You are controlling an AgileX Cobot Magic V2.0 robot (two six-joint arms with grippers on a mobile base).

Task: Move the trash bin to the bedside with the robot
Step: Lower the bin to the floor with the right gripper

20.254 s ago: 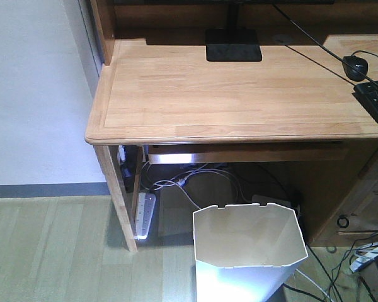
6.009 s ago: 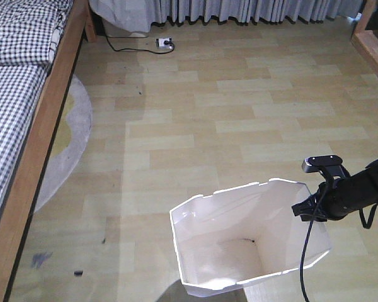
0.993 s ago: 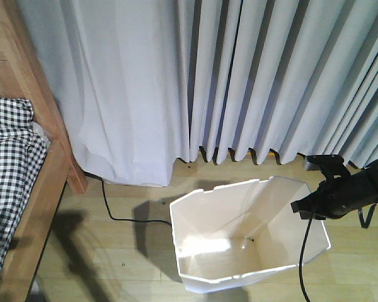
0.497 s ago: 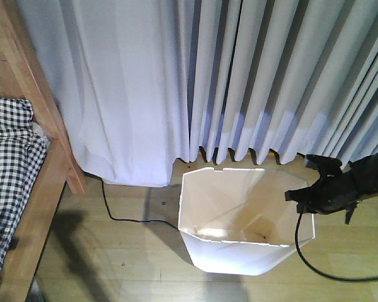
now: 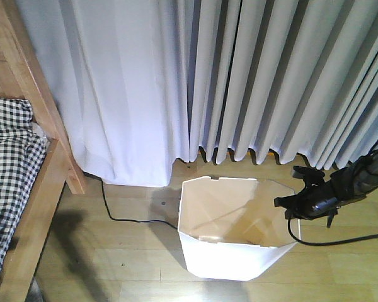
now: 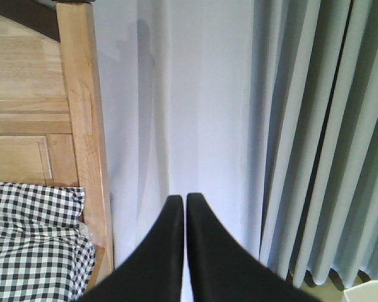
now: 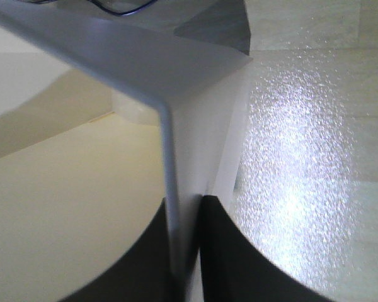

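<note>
Clamps the right gripper (image 7: 188, 206) on the right rim of the trash bin (image 5: 223, 258), upright on the floor (image 5: 113, 258) before the curtain (image 5: 239, 82), near the bed (image 5: 9, 170) yet apart from it. Holds the left gripper (image 6: 184, 204) pressed together, empty.

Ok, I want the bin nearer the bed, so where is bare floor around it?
Bare floor lies between the trash bin and the bed frame, crossed only by a black cord near the curtain. Right of the bin is crowded: the right gripper grips its rim, cable trailing.
</note>
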